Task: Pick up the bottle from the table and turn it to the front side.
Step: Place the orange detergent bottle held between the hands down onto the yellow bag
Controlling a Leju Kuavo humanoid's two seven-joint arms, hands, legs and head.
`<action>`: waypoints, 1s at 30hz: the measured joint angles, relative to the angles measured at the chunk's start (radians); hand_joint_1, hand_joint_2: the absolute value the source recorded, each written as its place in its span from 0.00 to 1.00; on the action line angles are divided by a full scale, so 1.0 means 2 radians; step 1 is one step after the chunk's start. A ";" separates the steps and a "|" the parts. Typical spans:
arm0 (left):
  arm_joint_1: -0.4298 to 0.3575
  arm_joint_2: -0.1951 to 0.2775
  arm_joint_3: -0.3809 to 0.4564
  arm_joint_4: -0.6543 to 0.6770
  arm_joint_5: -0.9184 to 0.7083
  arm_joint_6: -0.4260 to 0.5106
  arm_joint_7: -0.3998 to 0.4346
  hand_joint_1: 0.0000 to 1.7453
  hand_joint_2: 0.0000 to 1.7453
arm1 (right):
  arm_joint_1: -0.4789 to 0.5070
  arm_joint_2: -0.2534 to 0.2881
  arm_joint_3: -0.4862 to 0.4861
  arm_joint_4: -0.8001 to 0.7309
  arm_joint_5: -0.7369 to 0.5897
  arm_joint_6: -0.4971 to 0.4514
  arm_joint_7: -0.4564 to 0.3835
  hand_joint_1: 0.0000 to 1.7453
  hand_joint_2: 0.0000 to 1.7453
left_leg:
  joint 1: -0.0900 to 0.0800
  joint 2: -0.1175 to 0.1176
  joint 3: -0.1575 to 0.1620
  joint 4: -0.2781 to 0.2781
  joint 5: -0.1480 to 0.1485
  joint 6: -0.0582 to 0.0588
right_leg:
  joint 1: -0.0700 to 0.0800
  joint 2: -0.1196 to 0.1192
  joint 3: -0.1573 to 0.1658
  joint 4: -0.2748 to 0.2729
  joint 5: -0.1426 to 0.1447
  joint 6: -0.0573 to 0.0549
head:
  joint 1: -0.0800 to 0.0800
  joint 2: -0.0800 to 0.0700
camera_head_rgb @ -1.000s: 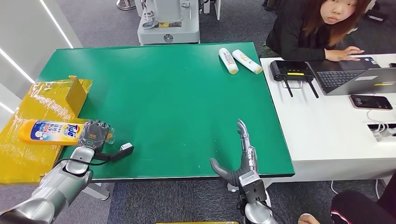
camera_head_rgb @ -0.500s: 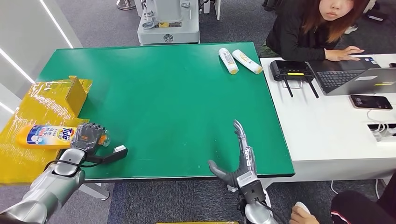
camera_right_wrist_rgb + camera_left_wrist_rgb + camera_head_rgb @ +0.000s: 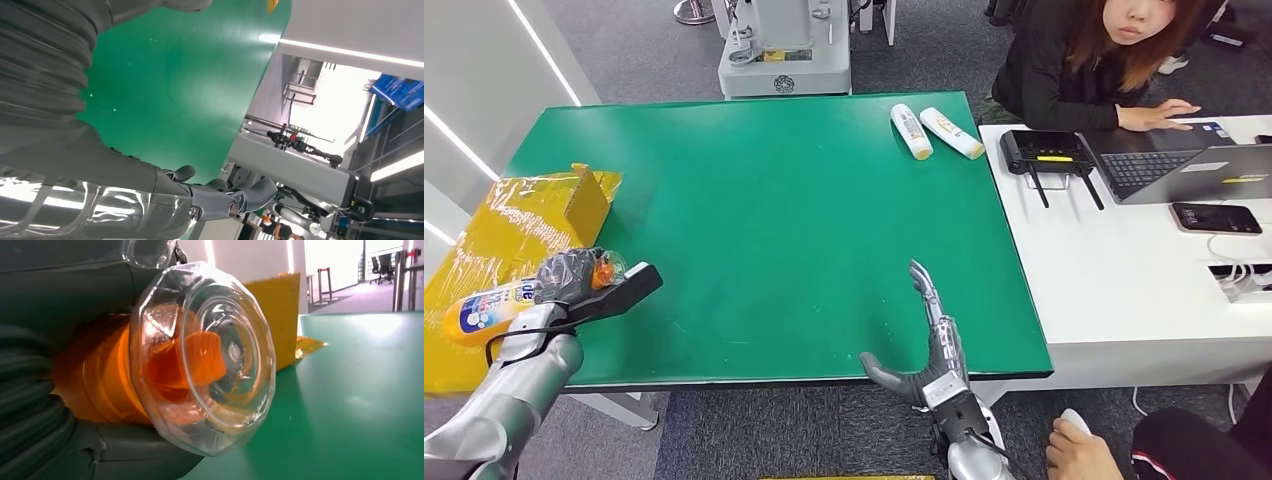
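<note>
Left hand clamped round the neck of the orange bottle, bottle body trailing toward 8 o'clock of the hand over the green tabletop's left edge, clear cap past the fingers, right hand with fingers spread, holding nothing, at the tabletop's near edge

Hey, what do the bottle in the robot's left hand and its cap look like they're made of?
The bottle looks like opaque orange plastic under a glossy printed label. Its cap appears to be clear hard plastic: the orange spout shows through it, and its facets catch highlights. The left hand grips the neck.
</note>
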 joint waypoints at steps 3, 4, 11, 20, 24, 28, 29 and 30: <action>-0.001 0.000 0.019 0.000 0.000 0.000 -0.003 1.00 1.00 | 0.001 0.000 0.000 -0.003 0.002 0.002 0.001 0.00 1.00 | 0.000 0.000 0.001 -0.001 0.001 -0.001 | 0.000 0.000 0.000 0.000 0.000 0.000 | 0.000 0.000; -0.002 0.000 0.022 0.000 -0.002 0.000 -0.002 1.00 1.00 | 0.001 0.000 0.000 -0.003 0.004 0.003 0.001 0.00 1.00 | 0.000 0.000 0.001 -0.001 0.001 -0.001 | 0.000 0.000 0.000 0.000 0.000 -0.001 | 0.000 0.000; 0.001 0.001 0.026 0.000 -0.035 0.009 -0.003 1.00 1.00 | 0.002 0.000 0.000 -0.004 0.006 0.011 0.002 0.00 1.00 | 0.000 0.000 0.001 -0.001 0.002 -0.002 | 0.000 0.000 0.000 0.000 0.001 -0.002 | 0.000 0.000; 0.007 -0.005 0.025 0.000 -0.068 0.029 -0.008 0.43 1.00 | 0.001 0.000 0.000 -0.004 0.007 0.013 0.002 0.00 1.00 | 0.000 0.000 0.000 -0.001 0.002 -0.002 | 0.000 0.000 0.000 0.000 0.001 -0.002 | 0.000 0.000; 0.013 -0.010 0.018 0.000 -0.098 0.035 0.003 0.00 1.00 | 0.001 0.000 0.000 -0.004 0.007 0.013 0.002 0.00 1.00 | 0.000 0.000 0.000 -0.001 0.002 -0.002 | 0.000 0.000 0.000 0.000 0.001 -0.002 | 0.000 0.000; 0.017 -0.016 0.006 0.000 -0.116 0.035 0.013 0.00 1.00 | 0.001 0.000 0.000 -0.004 0.010 0.014 0.002 0.00 1.00 | 0.000 0.000 0.000 -0.001 0.002 -0.002 | 0.000 0.000 0.000 0.000 0.001 -0.002 | 0.000 0.000; 0.018 -0.017 0.004 0.000 -0.118 0.036 0.014 0.00 1.00 | 0.001 0.000 0.000 -0.004 0.010 0.014 0.002 0.00 1.00 | 0.000 0.000 0.000 -0.001 0.002 -0.002 | 0.000 0.000 0.000 0.000 0.001 -0.002 | 0.000 0.000; 0.018 -0.018 0.002 0.000 -0.119 0.037 0.015 0.00 1.00 | 0.001 0.000 0.001 -0.004 0.011 0.014 0.002 0.00 1.00 | 0.000 0.000 0.000 -0.001 0.002 -0.002 | 0.000 0.000 0.000 0.000 0.001 -0.002 | 0.000 0.000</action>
